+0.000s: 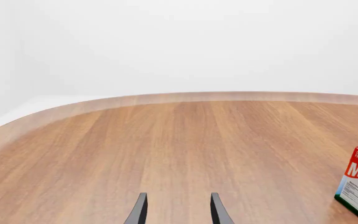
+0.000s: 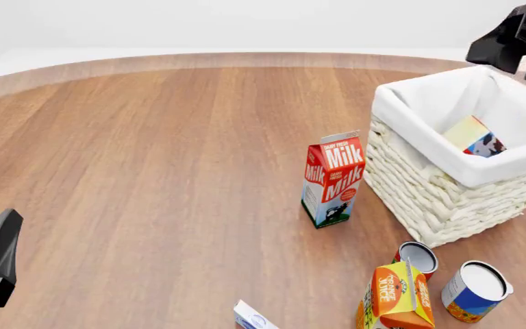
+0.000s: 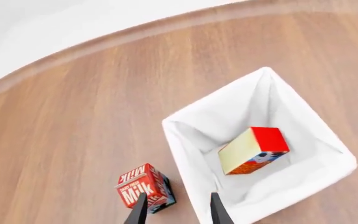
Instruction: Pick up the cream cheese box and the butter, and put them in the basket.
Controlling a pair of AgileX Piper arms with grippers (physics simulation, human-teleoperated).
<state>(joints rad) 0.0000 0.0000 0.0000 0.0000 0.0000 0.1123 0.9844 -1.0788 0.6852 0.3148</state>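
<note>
the butter (image 3: 251,150) lies inside the basket (image 2: 423,103). the cream cheese box (image 2: 254,317) waits on the table (image 2: 153,171). the left gripper (image 1: 177,210) and right gripper (image 3: 177,210) are both apart, holding nothing.

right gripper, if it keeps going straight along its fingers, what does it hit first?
Probably the basket: the right gripper, open and empty, points down at its near rim, between the milk carton and the butter inside. Depth is unclear, so rim or lining.

L gripper (image 1: 179,212) & R gripper (image 3: 179,210) open, empty
</note>
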